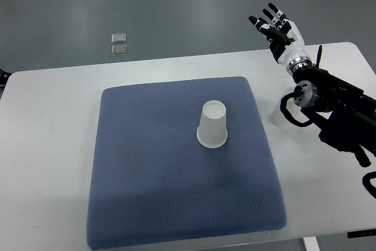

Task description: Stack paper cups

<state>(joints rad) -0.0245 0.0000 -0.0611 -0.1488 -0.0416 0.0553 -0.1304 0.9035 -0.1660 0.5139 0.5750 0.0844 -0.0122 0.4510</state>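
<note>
A: Cup status?
B: One cup upside down, right of and behind mat centre. Second cup at 3 o'clock on worktop (arm partly hides it).
A: Hand?
B: Right hand spread wide, empty, 1 o'clock.

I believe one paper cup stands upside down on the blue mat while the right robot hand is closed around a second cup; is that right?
Not quite. In the top view the right robot hand is open and holds nothing, raised past the table's far edge. The second cup sits on the white table beside the mat. The paper cup is upside down on the mat.
</note>
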